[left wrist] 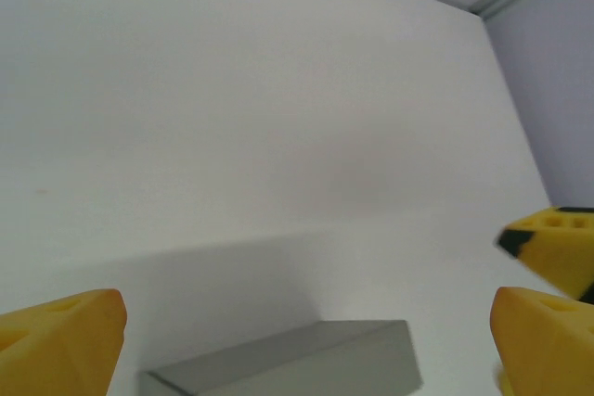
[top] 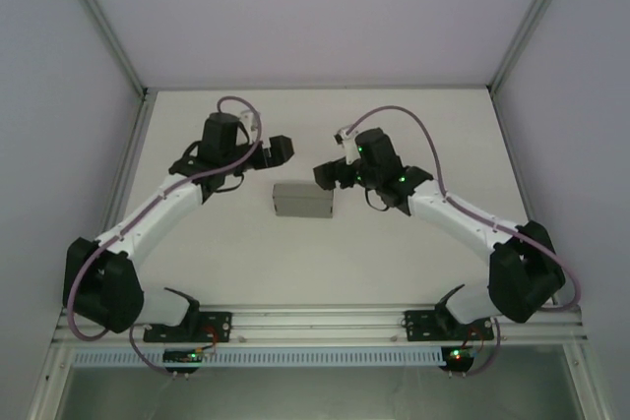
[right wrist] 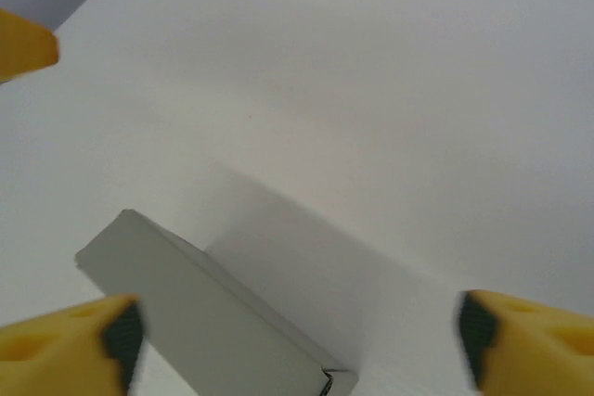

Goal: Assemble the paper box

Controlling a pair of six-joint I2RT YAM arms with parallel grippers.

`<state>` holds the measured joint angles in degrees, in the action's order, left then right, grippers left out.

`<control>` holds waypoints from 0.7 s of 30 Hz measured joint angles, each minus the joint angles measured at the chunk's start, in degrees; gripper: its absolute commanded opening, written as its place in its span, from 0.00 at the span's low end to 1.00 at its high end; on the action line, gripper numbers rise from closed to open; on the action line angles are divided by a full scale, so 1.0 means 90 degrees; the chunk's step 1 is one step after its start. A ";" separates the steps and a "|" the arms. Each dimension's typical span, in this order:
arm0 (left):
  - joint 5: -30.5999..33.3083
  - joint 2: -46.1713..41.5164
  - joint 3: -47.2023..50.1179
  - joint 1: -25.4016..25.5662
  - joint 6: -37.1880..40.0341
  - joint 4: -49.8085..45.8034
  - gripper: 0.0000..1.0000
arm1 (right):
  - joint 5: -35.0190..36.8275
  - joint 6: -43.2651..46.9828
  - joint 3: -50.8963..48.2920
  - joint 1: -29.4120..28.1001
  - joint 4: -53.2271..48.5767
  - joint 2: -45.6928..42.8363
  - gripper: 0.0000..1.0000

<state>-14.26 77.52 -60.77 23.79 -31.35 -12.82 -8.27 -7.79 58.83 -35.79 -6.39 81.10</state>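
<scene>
1. The small grey card paper box (top: 303, 201) lies on the white table (top: 394, 253) at the centre of the top view, between the two grippers and touching neither.
2. The left gripper (top: 279, 150) hovers just up-left of it, jaws spread wide and empty.
3. The right gripper (top: 328, 175) sits near its upper-right corner, jaws likewise apart and holding nothing.
4. Risk: the thin, light card would likely skid or spin under a one-sided push, and a hard pinch could crease it. The grippers, being close together, might also collide.
5. Its long axis runs left to right across the frame. Whether the end flaps are tucked I cannot tell.
</scene>
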 measured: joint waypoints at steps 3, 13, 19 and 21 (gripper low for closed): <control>0.0284 0.0000 -0.0015 -0.0267 0.0083 -0.0335 1.00 | -0.0699 0.1654 0.0231 -0.0051 -0.0440 0.0036 0.98; 0.0758 -0.0364 0.0984 -0.0814 0.0090 -0.0903 1.00 | -0.1520 0.5707 0.2620 -0.0350 -0.2749 0.2390 0.94; 0.0908 -0.0855 0.1290 -0.1039 0.0075 -0.1030 0.99 | -0.1302 0.6331 0.3007 -0.0437 -0.3602 0.3283 0.87; 0.0947 -0.0896 0.1297 -0.1095 0.0073 -0.1037 1.00 | -0.1151 0.6341 0.3007 -0.0481 -0.3631 0.3398 0.80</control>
<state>-5.74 69.45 -49.10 13.93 -30.70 -22.15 -18.63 49.28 85.89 -40.12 -39.07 111.68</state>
